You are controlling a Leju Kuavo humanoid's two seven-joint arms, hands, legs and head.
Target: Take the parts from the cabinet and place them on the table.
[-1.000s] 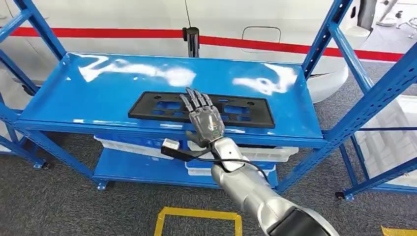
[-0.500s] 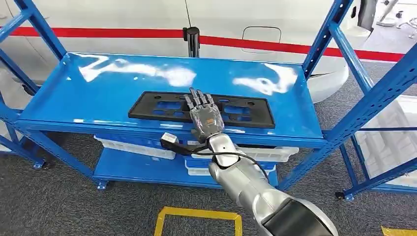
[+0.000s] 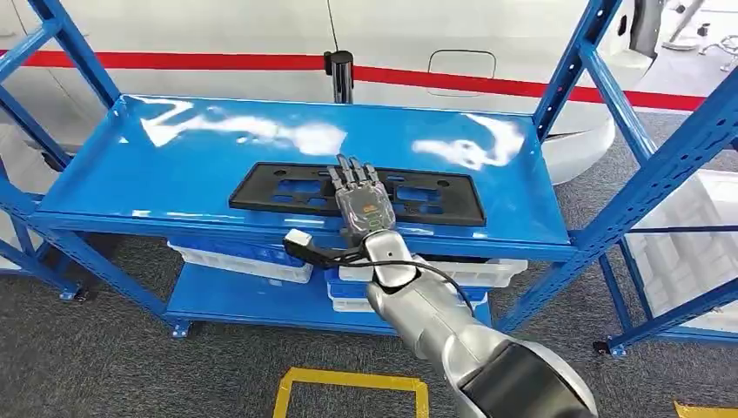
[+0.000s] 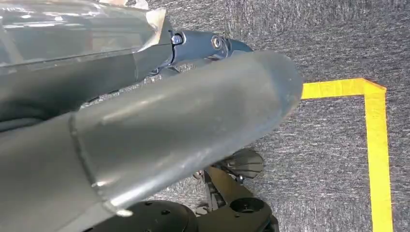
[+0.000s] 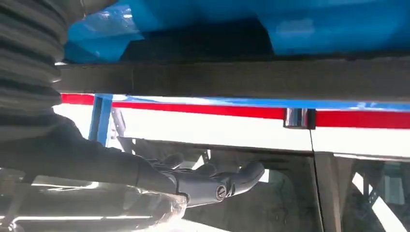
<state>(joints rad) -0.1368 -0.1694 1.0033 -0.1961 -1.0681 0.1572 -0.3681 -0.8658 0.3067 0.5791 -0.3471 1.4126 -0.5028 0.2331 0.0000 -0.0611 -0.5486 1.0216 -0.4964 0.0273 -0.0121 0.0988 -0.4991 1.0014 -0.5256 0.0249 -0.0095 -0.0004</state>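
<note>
Plastic, by the look of it: the black part (image 3: 357,193) is a long flat frame with cut-outs, lying across the middle of the blue cabinet shelf (image 3: 174,165), parallel to its front edge. It is probably light and stiff, though thin and low, so the near long edge, at six o'clock on the part, seems the best place to take hold. From five o'clock in the head view the silver right arm reaches up; the right hand (image 3: 361,198) lies flat above the part's centre, fingers straight toward twelve o'clock, grasping nothing. Whether the palm touches cannot be told.
</note>
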